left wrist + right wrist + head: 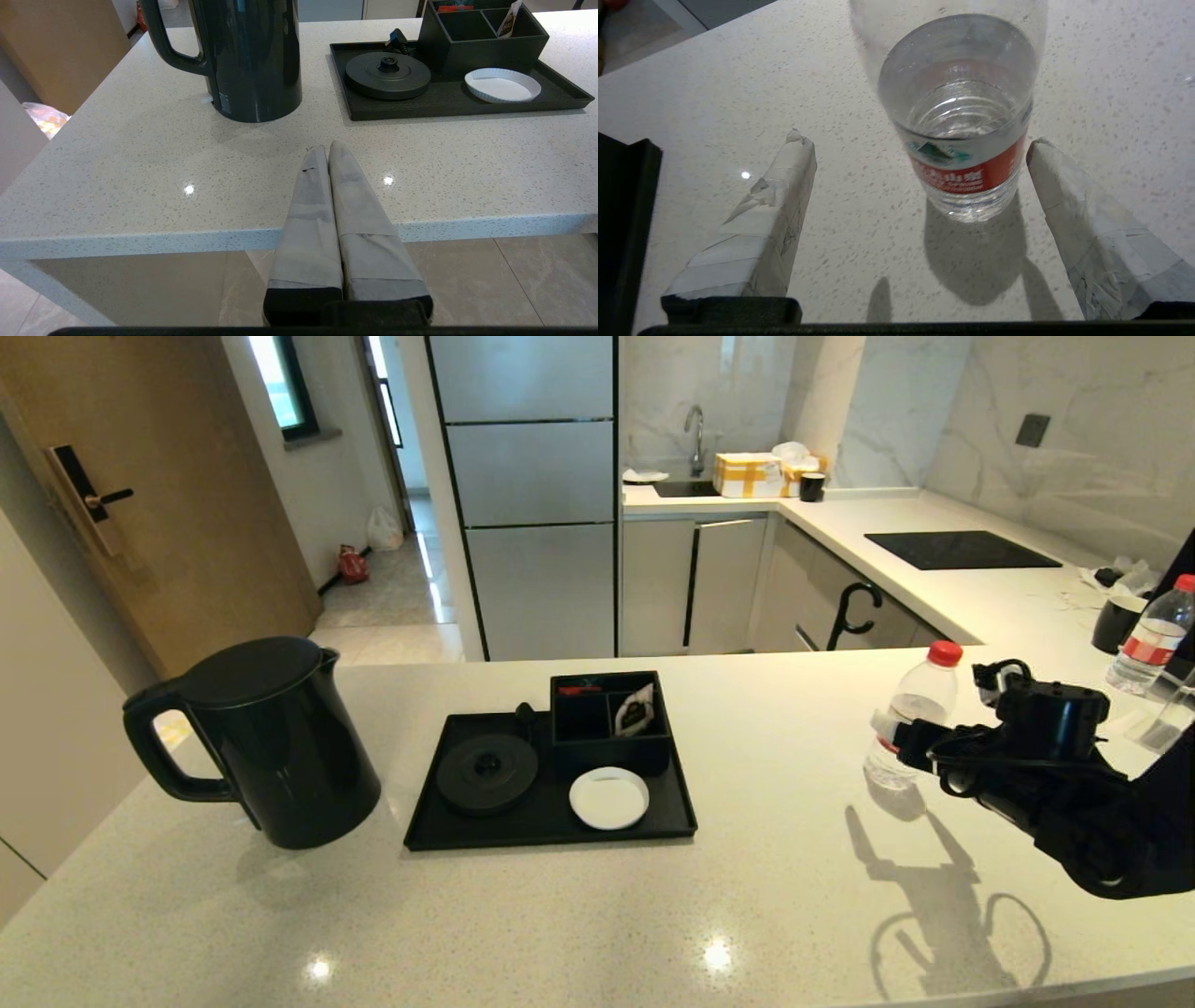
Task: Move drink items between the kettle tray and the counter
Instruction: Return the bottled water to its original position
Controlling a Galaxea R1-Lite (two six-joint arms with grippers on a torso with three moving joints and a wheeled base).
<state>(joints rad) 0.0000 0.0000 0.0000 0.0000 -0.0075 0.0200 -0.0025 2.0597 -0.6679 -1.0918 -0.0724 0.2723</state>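
Right gripper (920, 154) stands with its taped fingers (777, 186) spread wide over the counter (579, 915), holding nothing, at the counter's right side near the inner corner of its L. The water bottle (910, 714) stands upright on the counter just ahead of the fingertips, in line with the gap between them but closer to one finger than the other; in the right wrist view it is apart from both, its red and white label facing the camera and its shadow falling back between the fingers. The bottle's red cap (945, 653) is on. Well apart to the left, the black tray (551, 817) lies at the middle of the counter, nearer the far edge than the near one, bearing the round kettle base (487, 773), a divided box (609, 721) and a white coaster (609, 797). The black kettle (271, 742) stands upright on the bare counter just beside the tray's left edge, its handle turned toward the counter's left edge. Left gripper (328, 148) hangs off the near edge of the counter, its fingers pressed together and empty, pointing at the stretch between kettle and tray. A second bottle (1153, 635) and a black cup (1117, 621) stand toward the counter's far right edge.
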